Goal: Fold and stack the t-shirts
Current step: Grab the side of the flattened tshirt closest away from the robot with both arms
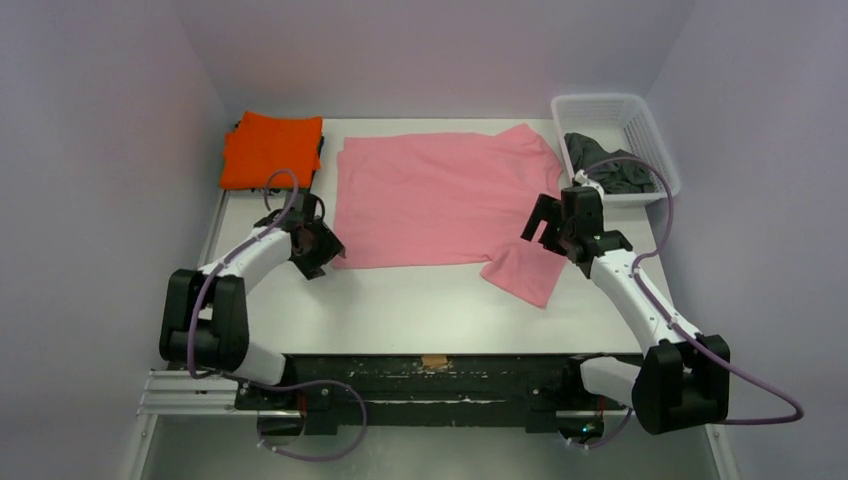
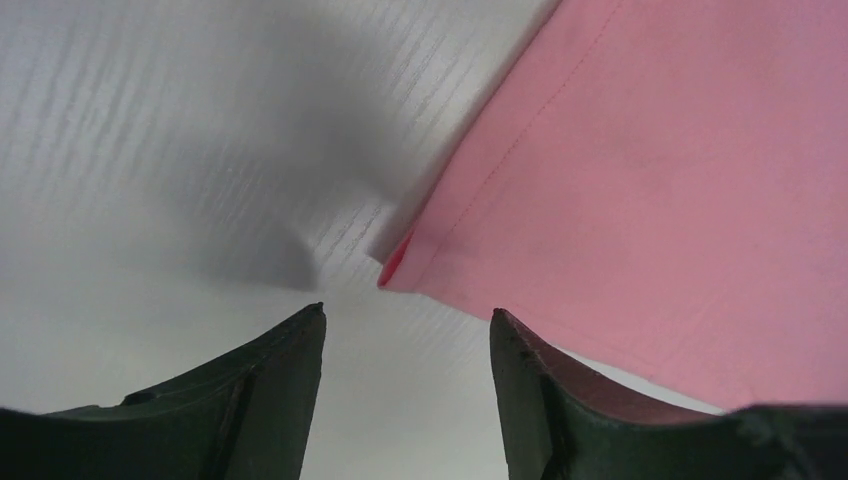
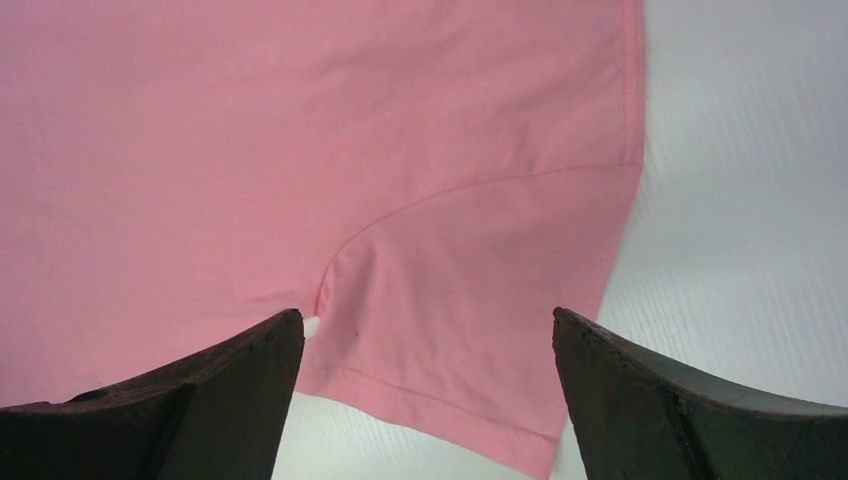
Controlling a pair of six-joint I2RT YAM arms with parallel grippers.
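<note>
Spread flat across the middle of the bench (image 1: pixel 420 310), nearer the far edge: pink t-shirt (image 1: pixel 440 195), 1 sleeve lying toward the near right. At its near left corner, left gripper (image 1: pixel 322 248), low over the bench, released, jaws parted, the hem corner just ahead of them and nothing between. Over the near sleeve and its armpit seam, right gripper (image 1: pixel 546 224), likewise released, jaws wide apart, holding nothing. At the far left corner, folded orange t-shirt (image 1: pixel 270 150). At the far right corner, white mesh basket (image 1: pixel 600 100) with a dark grey t-shirt (image 1: pixel 605 170) bunched inside.
</note>
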